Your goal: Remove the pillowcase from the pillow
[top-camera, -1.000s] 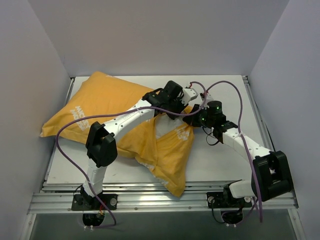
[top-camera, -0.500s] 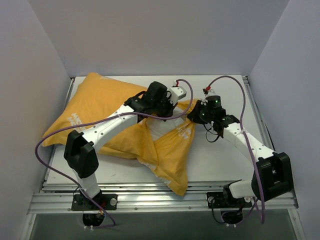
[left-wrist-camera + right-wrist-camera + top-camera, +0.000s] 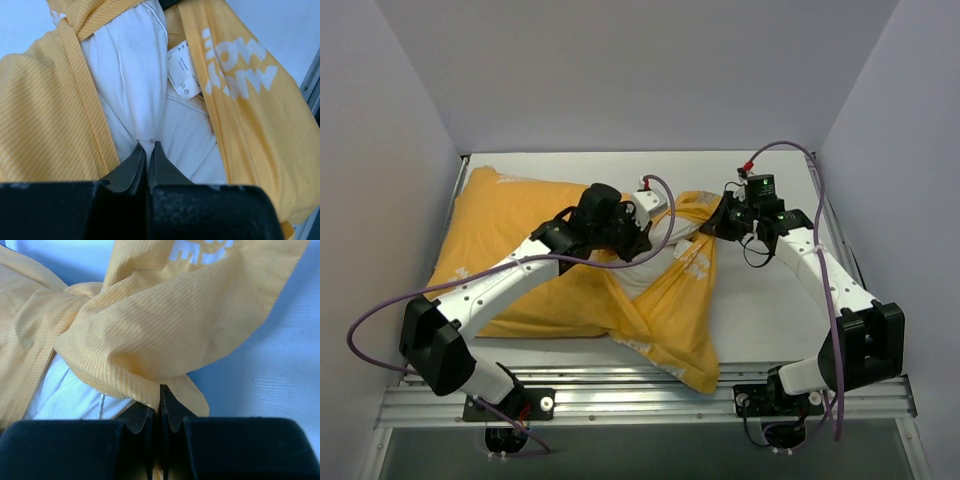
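The pillowcase [image 3: 510, 240] lies yellow side up across the left and middle of the table, its mouth gaping near the centre. Inside that mouth shows the white pillow [image 3: 642, 282]. My left gripper [image 3: 638, 246] reaches into the mouth. In the left wrist view the left gripper [image 3: 146, 145] is shut on a pinch of the pillow [image 3: 130, 65], beside its small tag [image 3: 182, 70] and between yellow flaps of the pillowcase [image 3: 45, 125]. My right gripper [image 3: 718, 222] holds the mouth's right edge. Up close, the right gripper [image 3: 160, 388] is shut on the pillowcase [image 3: 165, 325], with the pillow [image 3: 70, 395] showing below left.
Grey walls [image 3: 390, 150] close in the table on the left, back and right. A metal rail [image 3: 640, 400] runs along the front edge between the arm bases. Purple cables [image 3: 380, 330] loop off both arms. Bare tabletop [image 3: 770, 320] lies right of the pillowcase.
The left gripper closed on the pillow and drew back to the left. The right gripper kept its hold and moved slightly back and right.
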Controlling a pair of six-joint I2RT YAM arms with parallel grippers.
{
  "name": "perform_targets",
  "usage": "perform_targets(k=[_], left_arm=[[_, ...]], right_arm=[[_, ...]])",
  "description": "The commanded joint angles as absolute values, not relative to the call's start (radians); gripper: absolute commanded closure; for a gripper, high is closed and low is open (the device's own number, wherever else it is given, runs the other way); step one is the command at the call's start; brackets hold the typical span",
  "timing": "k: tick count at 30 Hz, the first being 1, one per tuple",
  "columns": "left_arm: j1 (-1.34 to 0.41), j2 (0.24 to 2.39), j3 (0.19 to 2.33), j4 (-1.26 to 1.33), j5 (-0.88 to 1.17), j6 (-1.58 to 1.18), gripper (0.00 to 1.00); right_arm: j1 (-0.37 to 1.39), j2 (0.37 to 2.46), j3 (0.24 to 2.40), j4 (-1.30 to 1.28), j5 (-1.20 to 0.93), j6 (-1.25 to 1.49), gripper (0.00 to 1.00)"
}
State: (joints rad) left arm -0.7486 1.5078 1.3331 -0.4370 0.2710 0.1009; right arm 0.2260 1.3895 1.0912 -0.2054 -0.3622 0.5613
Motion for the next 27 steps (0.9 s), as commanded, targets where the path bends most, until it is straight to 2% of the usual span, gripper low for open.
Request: perform_targets(k=[1, 8, 13, 17, 18, 19, 21, 22, 24, 27], left_arm=[[-0.723, 1.358, 1.253, -0.738, 0.377, 0.040, 0.98], [-0.712, 1.195, 1.181, -0.775, 0.462, 0.060, 0.98], [-0.683, 1.129, 1.137, -0.714, 0.358, -0.024, 0.98], [-0.681, 1.195, 1.213, -0.601, 0.186, -0.110, 0.98], [-0.680, 1.222, 1.245, -0.588, 0.157, -0.123, 0.98], [-0.680, 1.251, 1.308, -0.556, 0.128, -0.153, 0.98], [-0.680, 1.333, 1.366, -0.522, 0.078, -0.175, 0.98], [-0.683, 1.356, 1.391, -0.473, 0.072, -0.198, 0.98], [-0.681, 1.413, 1.436, -0.427, 0.063, -0.216, 0.98], [-0.681, 1.495, 1.505, -0.403, 0.031, -0.230, 0.98]], right_arm=[[0.104, 1.437, 1.161, -0.169, -0.035, 0.529, 1.00], [0.078, 1.503, 1.137, -0.153, -0.068, 0.549, 1.00], [0.080, 1.525, 1.143, -0.158, -0.075, 0.531, 1.00], [0.104, 1.516, 1.105, -0.153, -0.109, 0.514, 1.00], [0.116, 1.503, 1.100, -0.156, -0.103, 0.511, 0.97], [0.135, 1.490, 1.103, -0.179, -0.077, 0.514, 0.88], [0.221, 1.438, 1.120, -0.210, 0.053, 0.515, 0.79], [0.250, 1.424, 1.143, -0.248, 0.089, 0.518, 0.67], [0.319, 1.379, 1.160, -0.303, 0.158, 0.544, 0.54], [0.405, 1.306, 1.155, -0.354, 0.267, 0.600, 0.42]])
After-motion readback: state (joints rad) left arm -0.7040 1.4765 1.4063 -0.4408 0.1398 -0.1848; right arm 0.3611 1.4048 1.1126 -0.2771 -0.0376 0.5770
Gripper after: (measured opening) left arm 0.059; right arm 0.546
